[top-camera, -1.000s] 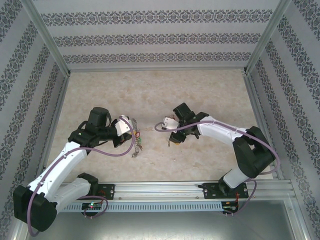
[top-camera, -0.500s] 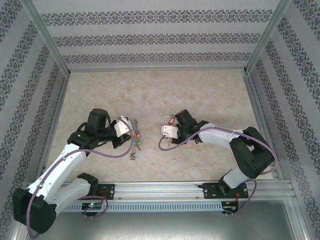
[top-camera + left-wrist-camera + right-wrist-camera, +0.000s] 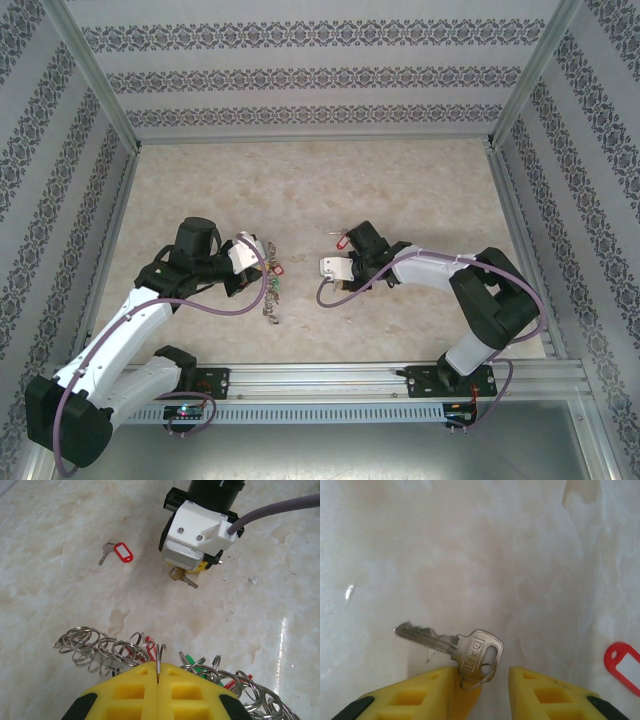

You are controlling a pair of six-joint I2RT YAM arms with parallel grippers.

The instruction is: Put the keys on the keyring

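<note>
My left gripper (image 3: 158,666) is shut on a thin wire end of the keyring (image 3: 100,647), a chain of grey rings with red and green tags spread to both sides. From above, the keyring (image 3: 270,298) trails toward the near edge below the left gripper (image 3: 263,274). My right gripper (image 3: 482,672) is open around a silvery key (image 3: 470,647), which lies against the left finger with a gap on its other side. The right gripper (image 3: 347,283) is low over the table. A red-tagged key (image 3: 117,551) lies loose on the table (image 3: 342,240).
The marble-patterned table (image 3: 300,180) is walled by patterned panels with metal posts. A metal rail (image 3: 330,378) with both arm bases runs along the near edge. The red tag (image 3: 624,666) lies just behind the right gripper.
The right wrist has swung down and to the left, uncovering the red-tagged key behind it. The left gripper has stayed put with the keyring.
</note>
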